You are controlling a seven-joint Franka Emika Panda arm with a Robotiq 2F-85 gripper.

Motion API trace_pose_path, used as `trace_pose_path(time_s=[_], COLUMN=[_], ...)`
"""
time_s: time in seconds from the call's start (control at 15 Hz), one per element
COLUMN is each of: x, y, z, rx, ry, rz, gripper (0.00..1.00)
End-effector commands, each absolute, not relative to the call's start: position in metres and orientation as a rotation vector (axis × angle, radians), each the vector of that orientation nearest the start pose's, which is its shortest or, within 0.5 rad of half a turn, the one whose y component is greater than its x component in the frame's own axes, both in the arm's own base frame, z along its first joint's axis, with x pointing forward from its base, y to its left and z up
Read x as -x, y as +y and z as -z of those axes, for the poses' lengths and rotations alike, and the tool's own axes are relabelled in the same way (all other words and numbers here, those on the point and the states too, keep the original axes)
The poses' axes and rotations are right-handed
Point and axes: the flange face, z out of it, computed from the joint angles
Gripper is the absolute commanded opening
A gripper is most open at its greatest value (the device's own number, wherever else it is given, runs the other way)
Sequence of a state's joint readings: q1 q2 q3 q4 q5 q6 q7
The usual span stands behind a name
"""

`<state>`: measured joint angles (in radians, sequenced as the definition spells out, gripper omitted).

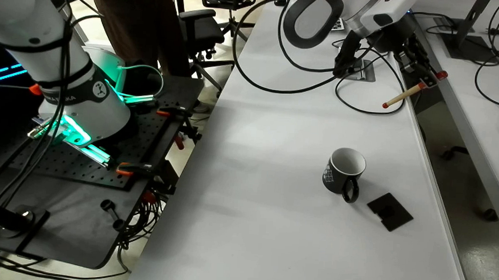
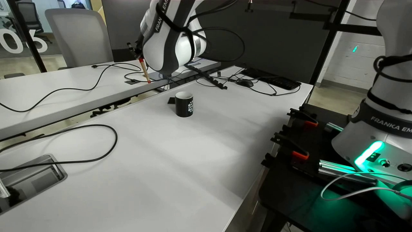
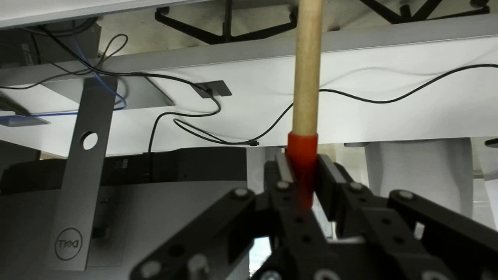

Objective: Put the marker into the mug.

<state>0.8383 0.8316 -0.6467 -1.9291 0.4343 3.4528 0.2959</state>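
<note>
The claw [image 3: 305, 173] is clenched on the marker [image 3: 306, 85], its two fingers pressing a red section near one end. In the wrist view the claw sits at about six o'clock and the marker's tan shaft runs up towards twelve.

In an exterior view the arm's base [image 1: 99, 112] stands between nine and ten o'clock, a green light glowing at its foot and the lower link leaning towards eleven. The wrist [image 1: 383, 17] shows between one and two o'clock, with the claw angled down from it at two, raised, near the tabletop's [image 1: 251, 190] long edge. From there the marker slants towards eight o'clock, red tip lowest; its opposite red end pokes out past the fingers.

The mug [image 1: 334, 177] stands upright on the tabletop, white inside showing, handle pointing to five o'clock. Seen from the mug, the claw and marker are between one and two o'clock, well apart. A flat black square [image 1: 391, 213] lies just beside the mug at four.

In an exterior view the forearm [image 2: 167, 38] slopes down at eleven o'clock, the claw beyond it between ten and eleven. There the marker hangs steeply, its tip towards five, with the mug at four o'clock from that tip.
</note>
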Motion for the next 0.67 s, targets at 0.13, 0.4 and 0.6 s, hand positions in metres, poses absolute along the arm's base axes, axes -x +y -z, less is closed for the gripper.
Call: trace_pose_path(time_s=[0.13, 0.4, 0.6], x=[-0.643, -0.635, -0.627], y=[0.101, 0.079, 0.064], z=[-0.238, -0.236, -0.234], rx=[2.849, 2.851, 2.85], ry=[0.464, 0.58, 0.672], rz=[1.489, 1.492, 1.495], gripper=[0.06, 0.06, 0.06])
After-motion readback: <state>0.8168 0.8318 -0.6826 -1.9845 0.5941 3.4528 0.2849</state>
